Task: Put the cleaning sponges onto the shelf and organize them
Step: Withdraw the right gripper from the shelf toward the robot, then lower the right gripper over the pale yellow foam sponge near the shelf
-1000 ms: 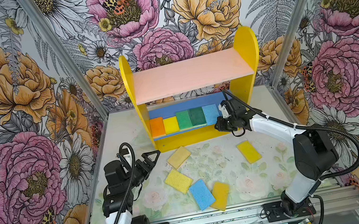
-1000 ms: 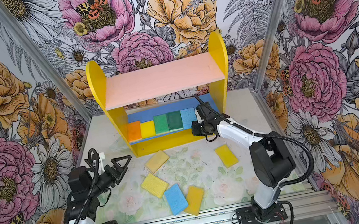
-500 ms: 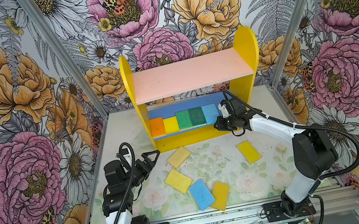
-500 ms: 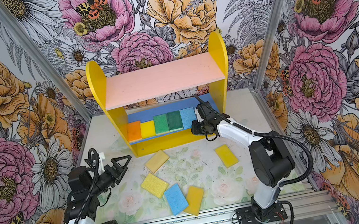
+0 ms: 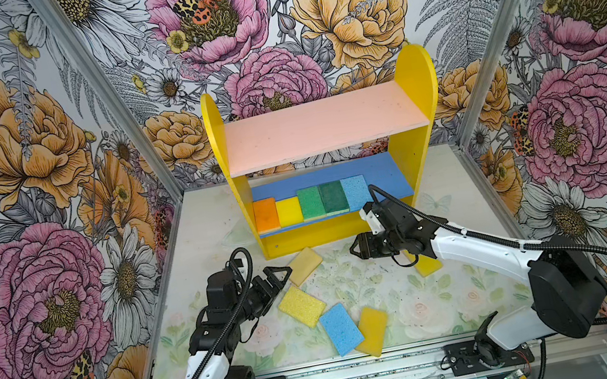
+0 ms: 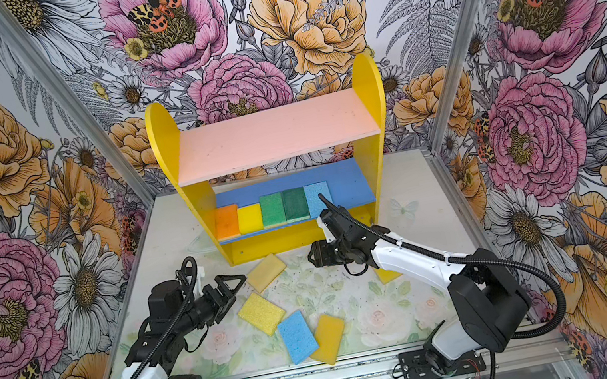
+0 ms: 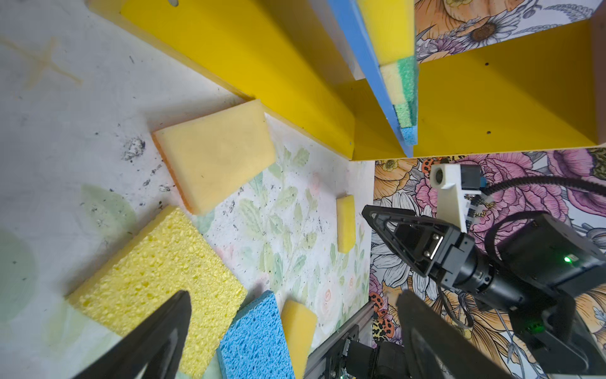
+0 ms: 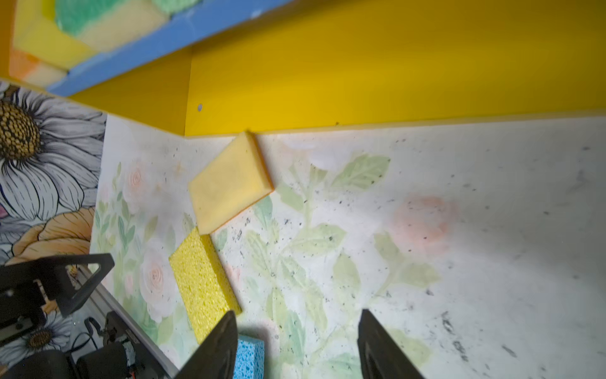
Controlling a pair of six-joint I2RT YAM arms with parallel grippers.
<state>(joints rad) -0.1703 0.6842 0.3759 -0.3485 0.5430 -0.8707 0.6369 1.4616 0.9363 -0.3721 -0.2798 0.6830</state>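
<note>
Floral-printed desk [image 5: 460,298] carries four loose sponges [image 5: 301,306], apparently a fifth partly under the right arm. Five shelved sponges [image 5: 310,204] line the blue lower board of the shelf [image 5: 413,70]. Both the left pincer [image 5: 278,283] and the right pincer [image 8: 296,316] gape apart, empty.

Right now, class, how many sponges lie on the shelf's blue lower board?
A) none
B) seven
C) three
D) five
D: an orange sponge, a yellow sponge, a light green sponge, a dark green sponge and a light blue sponge sit in a row on the blue lower board.
</note>
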